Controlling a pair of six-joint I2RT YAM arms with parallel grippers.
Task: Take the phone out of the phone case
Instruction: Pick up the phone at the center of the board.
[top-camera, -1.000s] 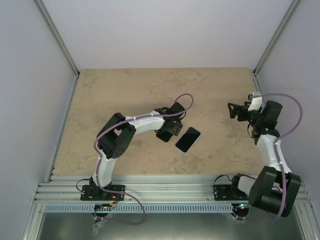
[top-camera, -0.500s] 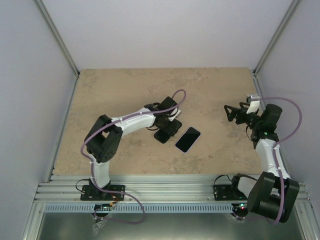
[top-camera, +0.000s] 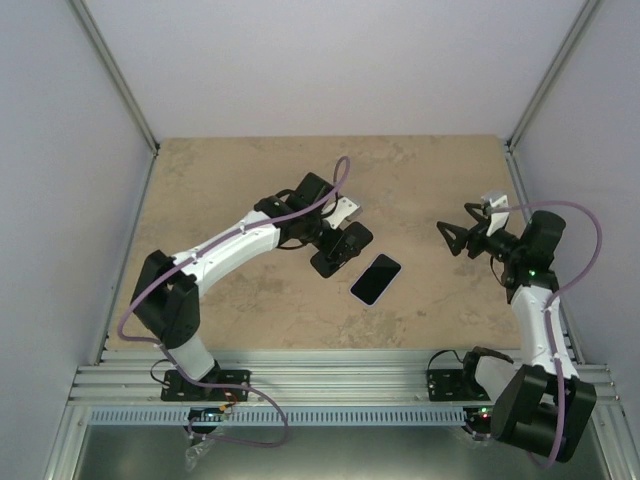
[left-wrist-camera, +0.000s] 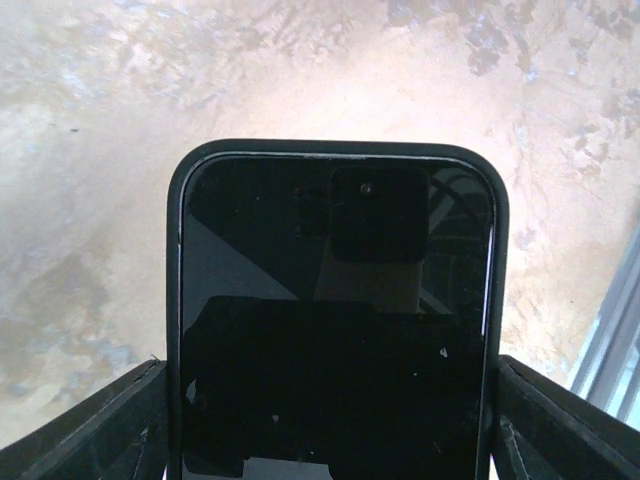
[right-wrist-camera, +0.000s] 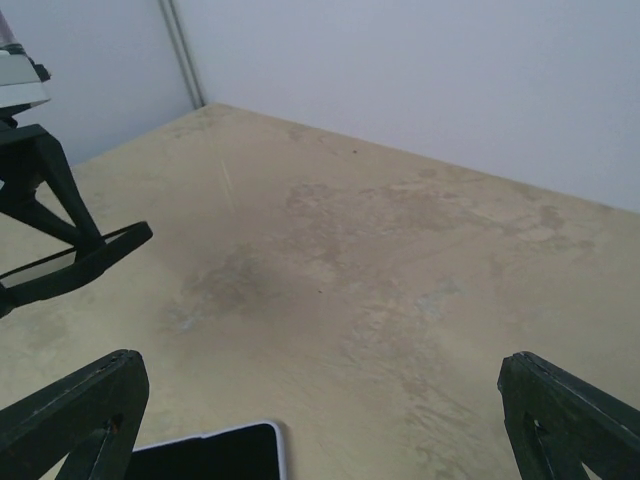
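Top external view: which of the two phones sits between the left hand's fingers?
The dark-rimmed phone, held between the fingers of the left hand; the pale-rimmed phone lies free on the table beside it.

White arm links (top-camera: 230, 243), black joints (top-camera: 175, 305), purple cables (top-camera: 348, 172), black triangular fingers (right-wrist-camera: 72, 412).

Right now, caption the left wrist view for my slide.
Left end effector clamps a dark-cased phone by its long edges, beige mottled table behind.

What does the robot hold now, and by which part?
The left gripper holds the phone case by its two long sides; the right gripper holds nothing.
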